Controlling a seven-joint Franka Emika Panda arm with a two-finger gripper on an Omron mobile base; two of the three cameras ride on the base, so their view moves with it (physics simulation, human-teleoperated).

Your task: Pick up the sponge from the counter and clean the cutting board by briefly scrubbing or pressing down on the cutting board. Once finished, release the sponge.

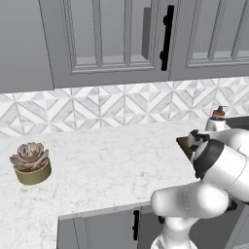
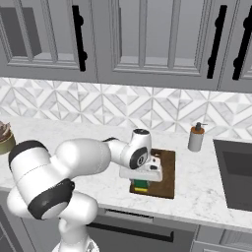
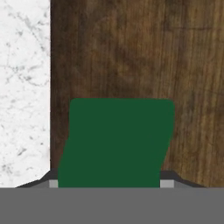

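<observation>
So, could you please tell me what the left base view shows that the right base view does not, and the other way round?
The left base view gives the whole succulent in its pot and a small strip of the cutting board behind the arm. The right base view adds the sponge on the board under the gripper and a dark panel set in the counter. Both share the counter, soap dispenser, tiled backsplash and cabinets.
</observation>
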